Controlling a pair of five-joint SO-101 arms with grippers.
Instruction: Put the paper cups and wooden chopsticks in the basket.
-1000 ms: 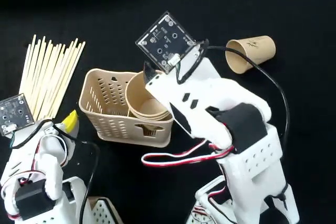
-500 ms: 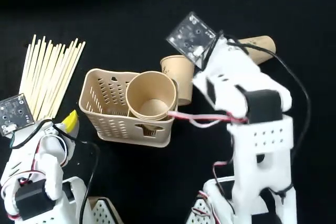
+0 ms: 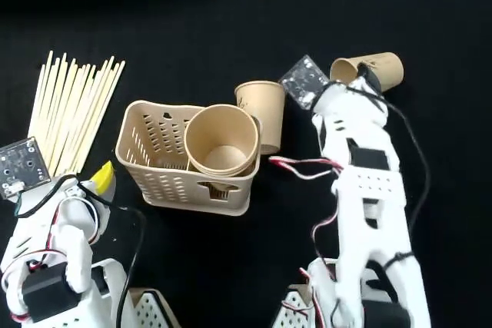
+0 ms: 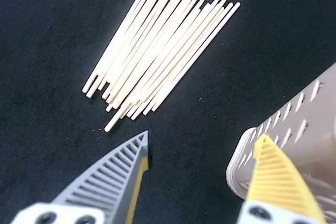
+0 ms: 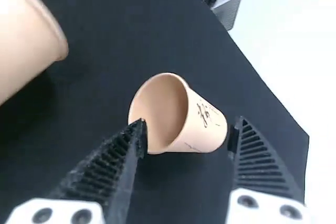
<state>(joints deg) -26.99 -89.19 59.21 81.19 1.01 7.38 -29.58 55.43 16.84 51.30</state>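
A beige basket (image 3: 150, 160) stands mid-table with stacked paper cups (image 3: 221, 142) inside it. Another paper cup (image 3: 261, 111) lies on its side against the basket's right side. A third cup (image 3: 370, 73) lies on its side at the far right. My right gripper (image 5: 186, 125) is open, its black fingers on either side of this lying cup (image 5: 181, 113), not touching it. Wooden chopsticks (image 3: 73, 109) lie in a loose bundle at the far left. My left gripper (image 4: 202, 141) is open and holds nothing, between the chopsticks (image 4: 157, 51) and the basket wall (image 4: 310, 124).
The black table (image 3: 177, 44) has free room behind the basket and along the right side. The rim (image 5: 23, 40) of the cup by the basket shows off to the left of my right gripper. The table's far edge (image 5: 262, 77) runs just beyond the lying cup.
My right arm has swung from over the basket out to the lying cup on the right, uncovering the cup lying beside the basket. The left arm has not moved.
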